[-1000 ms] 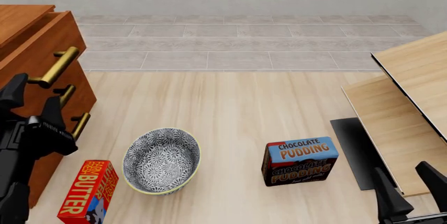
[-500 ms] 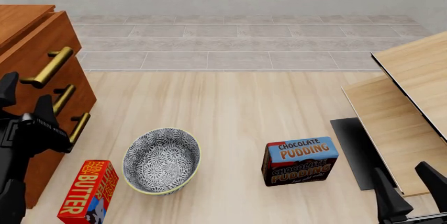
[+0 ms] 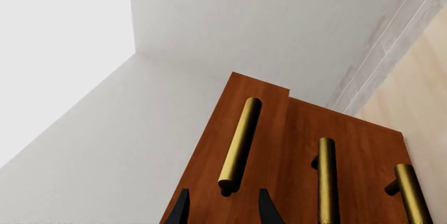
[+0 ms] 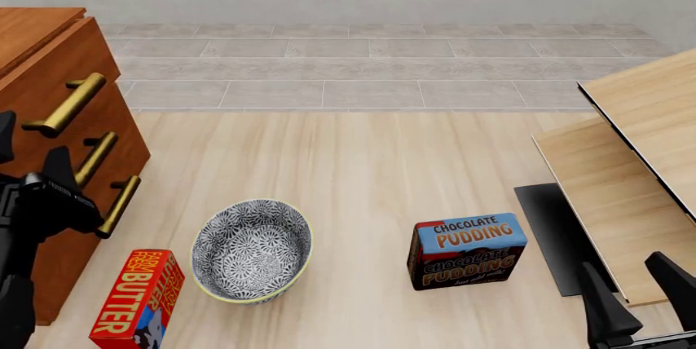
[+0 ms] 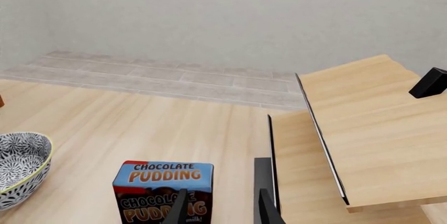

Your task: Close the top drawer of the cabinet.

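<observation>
While my left gripper [image 4: 33, 171] hovers at the far left of the table, its fingers [image 3: 264, 209] stand apart with nothing between them, a moderate gap. Top drawer [image 4: 49, 72] sits at the left edge, uppermost in the cabinet [image 4: 77, 202]; from the left wrist view its front appears to project a little beyond the two fronts below, so I judge it not fully home. Its brass handle [image 3: 239, 144] lies just ahead of my fingertips, long axis running along the drawer front and roughly in line with my reach. Drawer front lies to the left and far side of the gripper; the push would need to go leftward into the cabinet.

Left arm is plainly nearer. Right gripper [image 5: 220, 208] is at the near right corner, well apart from the cabinet, fingers parted and holding nothing, pointing toward the pudding box [image 4: 468, 251].

Around: patterned bowl [image 4: 251, 249] and butter box [image 4: 136, 298] on the table near me and to the right of the cabinet, neither between gripper and drawer. Pale boards [image 4: 636, 161] at far right. Nothing visible blocks the push.
</observation>
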Tool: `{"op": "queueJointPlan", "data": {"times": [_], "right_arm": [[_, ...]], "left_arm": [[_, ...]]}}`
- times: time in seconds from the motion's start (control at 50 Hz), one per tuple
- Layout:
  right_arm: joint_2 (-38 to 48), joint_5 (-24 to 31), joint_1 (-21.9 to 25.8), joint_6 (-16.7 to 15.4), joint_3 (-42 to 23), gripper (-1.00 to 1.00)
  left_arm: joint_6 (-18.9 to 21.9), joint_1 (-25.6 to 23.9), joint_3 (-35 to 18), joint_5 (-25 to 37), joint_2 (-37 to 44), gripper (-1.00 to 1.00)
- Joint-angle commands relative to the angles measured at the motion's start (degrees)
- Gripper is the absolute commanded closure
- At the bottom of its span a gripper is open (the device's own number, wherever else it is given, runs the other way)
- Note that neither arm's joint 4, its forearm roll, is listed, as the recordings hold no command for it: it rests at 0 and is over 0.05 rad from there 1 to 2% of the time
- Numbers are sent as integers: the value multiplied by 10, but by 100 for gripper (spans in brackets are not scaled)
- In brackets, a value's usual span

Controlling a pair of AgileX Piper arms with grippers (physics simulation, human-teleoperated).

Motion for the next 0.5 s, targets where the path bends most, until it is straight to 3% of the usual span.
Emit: {"op": "queueJointPlan", "data": {"times": [0.02, 0.5], "right_arm": [[0, -3, 3, -1, 0, -100], [0, -6, 12, -5, 0, -100]], "left_arm": [[1, 22, -6, -3, 2, -100], [-7, 50, -15, -3, 13, -100]]}}
